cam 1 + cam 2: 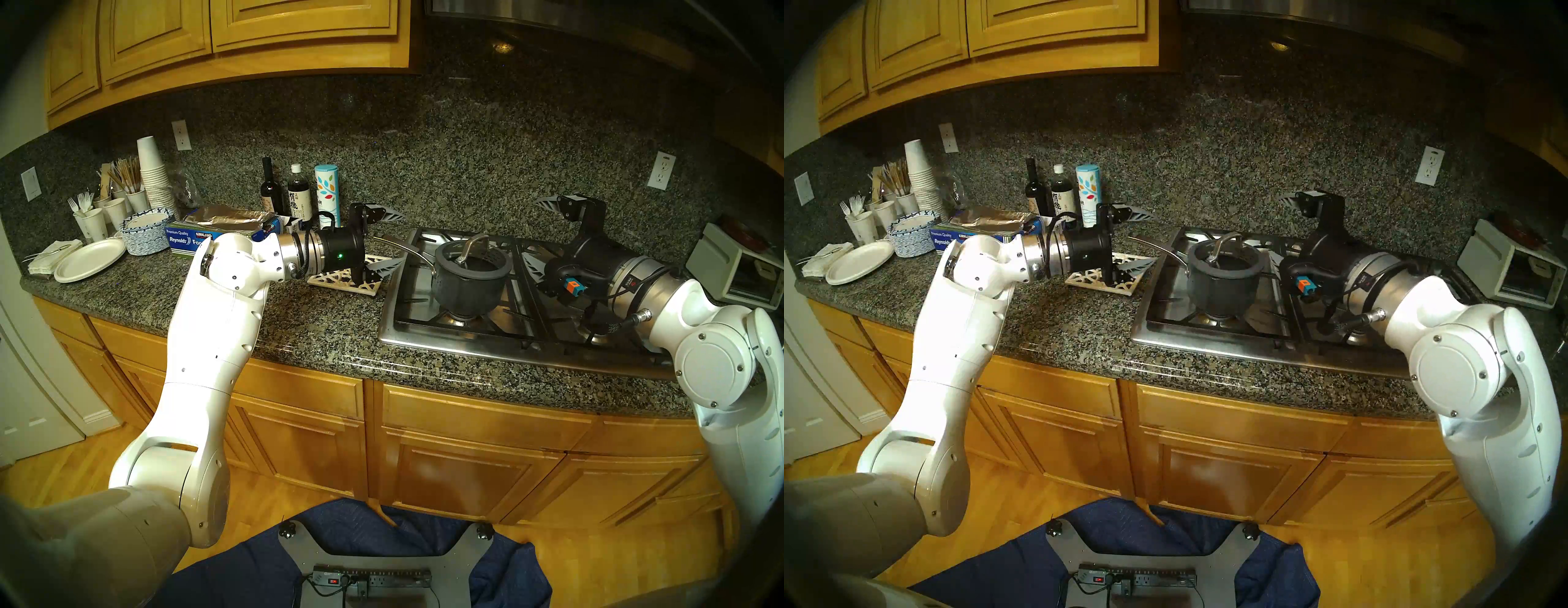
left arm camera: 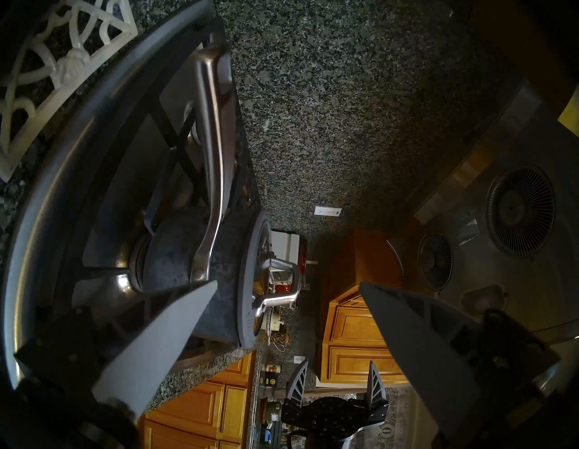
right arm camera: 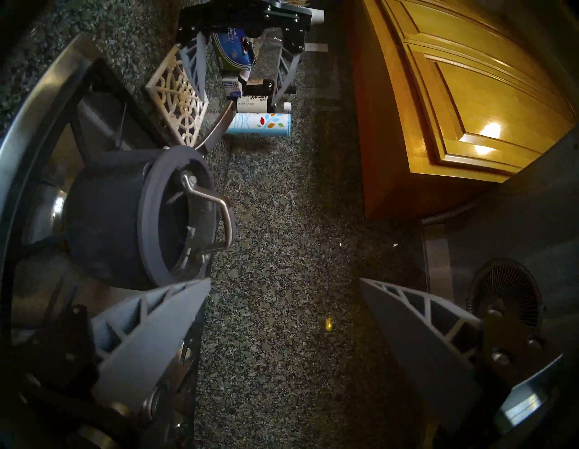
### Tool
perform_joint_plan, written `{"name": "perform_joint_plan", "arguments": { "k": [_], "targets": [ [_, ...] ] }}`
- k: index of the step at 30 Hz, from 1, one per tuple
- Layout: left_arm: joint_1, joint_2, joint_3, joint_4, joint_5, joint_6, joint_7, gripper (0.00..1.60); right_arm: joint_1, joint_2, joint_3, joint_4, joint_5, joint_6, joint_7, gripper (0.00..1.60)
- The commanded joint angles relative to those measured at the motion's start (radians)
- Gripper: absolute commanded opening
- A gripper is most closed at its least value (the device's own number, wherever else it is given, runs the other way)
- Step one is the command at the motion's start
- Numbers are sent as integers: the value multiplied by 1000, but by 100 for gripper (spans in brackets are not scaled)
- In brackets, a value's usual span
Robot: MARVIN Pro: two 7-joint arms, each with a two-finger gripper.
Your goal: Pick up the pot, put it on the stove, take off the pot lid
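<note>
The pot (image 1: 469, 285) sits upright on the front left burner of the stove (image 1: 449, 335), resting on the black grate. Its lid (image 1: 473, 254) is on top, the metal loop at the centre standing up, and the long silver handle (image 1: 401, 248) reaches out to the left over the edge of the stove toward the white trivet (image 1: 335, 283) on the bench (image 1: 322, 331).

The left gripper (image 1: 384, 243) hangs just left of the stove, above the trivet, with its jaws spread wide apart and holding nothing; the pot's handle passes behind them, on the wall side, without touching either one. In the left wrist view the handle (image 2: 214, 163) runs up the picture and the lid's loop (image 2: 277, 290) shows beside the pot.

The right gripper (image 1: 536, 237) is over the middle of the stove, just right of the pot, its jaws also wide open and empty. From the right wrist view the pot (image 3: 103, 219) and lid (image 3: 181, 216) lie off to the side of the lower finger (image 3: 150, 338), apart from it.

Bottles (image 1: 288, 195), paper cups (image 1: 155, 178) and plates (image 1: 89, 259) stand at the far left of the bench, and a white toaster oven (image 1: 738, 271) at the right.
</note>
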Motion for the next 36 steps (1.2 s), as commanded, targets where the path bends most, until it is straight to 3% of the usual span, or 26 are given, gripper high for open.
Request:
{"name": "perform_joint_plan", "arguments": {
  "k": [1,12,24,29,36],
  "targets": [
    [-39,-2,-4,-25,-16,0,-2,160,21,0,49,-17,38,-23,7,160],
    [-40,-1,-4,-26,-19,0,0,160,21,2,93,-17,83,-48,60,160],
    [-40,1,-2,-26,-24,-1,3,160,39,12,87,-17,84,-35,89,160],
    [-41,1,-2,-26,-25,-2,4,160,53,23,74,-17,77,-16,95,160],
    [-41,2,-1,-26,-27,-2,5,160,111,51,5,-11,70,-13,77,160]
  ]
}}
